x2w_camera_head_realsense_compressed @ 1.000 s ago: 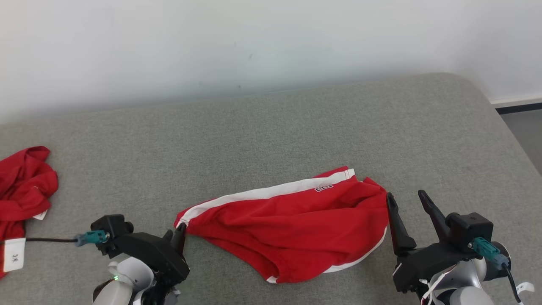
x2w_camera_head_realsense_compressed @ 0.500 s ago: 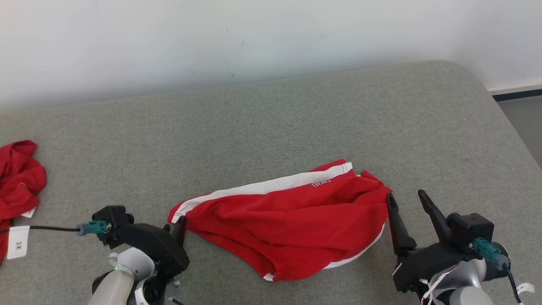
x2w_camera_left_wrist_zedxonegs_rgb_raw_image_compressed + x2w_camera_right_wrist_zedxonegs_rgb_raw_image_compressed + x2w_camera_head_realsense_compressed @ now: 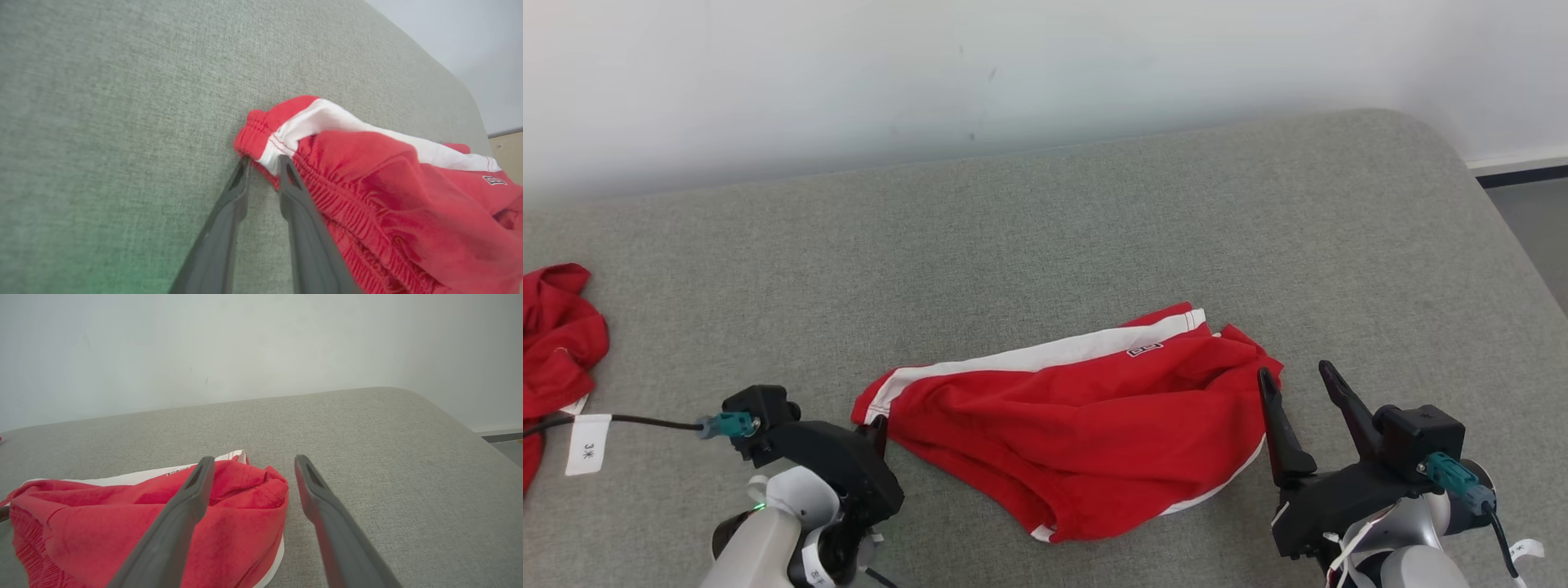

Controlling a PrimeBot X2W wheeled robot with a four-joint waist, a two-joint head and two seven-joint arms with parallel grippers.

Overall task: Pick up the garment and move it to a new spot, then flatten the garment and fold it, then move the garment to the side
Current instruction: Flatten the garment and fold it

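Observation:
The garment [image 3: 1078, 425] is a pair of red shorts with a white side stripe, lying crumpled on the grey cushion. My left gripper [image 3: 878, 425] is at its left end. In the left wrist view the two fingers [image 3: 263, 161] stand a narrow gap apart, open, with the elastic waistband corner [image 3: 261, 143] between their tips. My right gripper [image 3: 1294, 380] is open wide at the right end of the shorts. Its left finger [image 3: 192, 490] hangs over the red cloth [image 3: 143, 506] and its right finger over bare cushion, nothing between them.
Another red garment [image 3: 556, 343] with a white tag [image 3: 588, 445] lies at the far left. The grey cushion [image 3: 1094, 229] runs back to a pale wall. Its rounded right edge drops to the floor [image 3: 1535, 237].
The whole view has shifted because the camera moved. My left gripper has stayed at the waistband corner. My right gripper has edged in against the right end of the shorts.

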